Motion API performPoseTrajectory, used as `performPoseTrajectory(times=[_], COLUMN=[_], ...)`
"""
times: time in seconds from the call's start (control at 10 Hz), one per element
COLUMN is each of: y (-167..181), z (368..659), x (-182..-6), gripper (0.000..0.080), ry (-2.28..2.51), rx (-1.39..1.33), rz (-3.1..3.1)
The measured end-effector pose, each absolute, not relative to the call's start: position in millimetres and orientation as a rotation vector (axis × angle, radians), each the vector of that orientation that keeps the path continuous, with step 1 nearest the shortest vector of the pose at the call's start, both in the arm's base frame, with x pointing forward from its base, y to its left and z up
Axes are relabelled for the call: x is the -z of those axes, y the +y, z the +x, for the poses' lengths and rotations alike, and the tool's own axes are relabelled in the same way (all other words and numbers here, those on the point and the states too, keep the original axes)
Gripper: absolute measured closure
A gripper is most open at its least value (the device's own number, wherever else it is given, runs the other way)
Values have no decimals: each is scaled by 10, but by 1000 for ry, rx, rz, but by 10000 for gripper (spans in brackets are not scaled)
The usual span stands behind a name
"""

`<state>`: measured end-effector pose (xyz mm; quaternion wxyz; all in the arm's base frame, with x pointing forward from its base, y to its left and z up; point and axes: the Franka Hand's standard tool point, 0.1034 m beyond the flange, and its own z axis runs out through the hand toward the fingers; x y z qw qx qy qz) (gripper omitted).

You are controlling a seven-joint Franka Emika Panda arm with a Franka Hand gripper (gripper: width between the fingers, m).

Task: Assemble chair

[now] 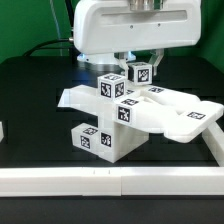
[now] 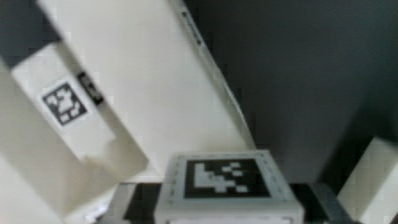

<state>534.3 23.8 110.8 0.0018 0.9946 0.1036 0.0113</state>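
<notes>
You see the chair [image 1: 120, 115] as a cluster of white tagged pieces in the middle of the black worktop [image 1: 35, 100], behind the white border rail [image 1: 110, 182]. The gripper [image 1: 138, 62] hangs just above the cluster's back. In the wrist view a tagged block [image 2: 221, 180] sits between the jaws, which are closed on it.

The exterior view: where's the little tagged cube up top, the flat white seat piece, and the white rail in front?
Small white tagged cube [image 1: 140, 72], exterior view, its tagged front face.
Flat white plastic seat piece [image 1: 180, 115], exterior view, its top surface.
Long plain white border rail [image 1: 110, 180], exterior view, its top edge.
</notes>
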Motion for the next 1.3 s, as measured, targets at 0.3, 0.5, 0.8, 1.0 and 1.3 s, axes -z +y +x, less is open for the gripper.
performPoseTrajectory(times=[0.3, 0.5, 0.8, 1.0, 1.3], y=[239, 248, 284, 309, 317], z=[5333, 5329, 5329, 5327, 5327], x=[-1101, -1097, -1097, -1095, -1094], gripper=[530, 530, 528, 528, 528], ry=[-117, -460, -931, -1107, -1341], rx=[-33, -31, -20, -15, -6], rz=[3141, 3133, 3048, 2990, 2901])
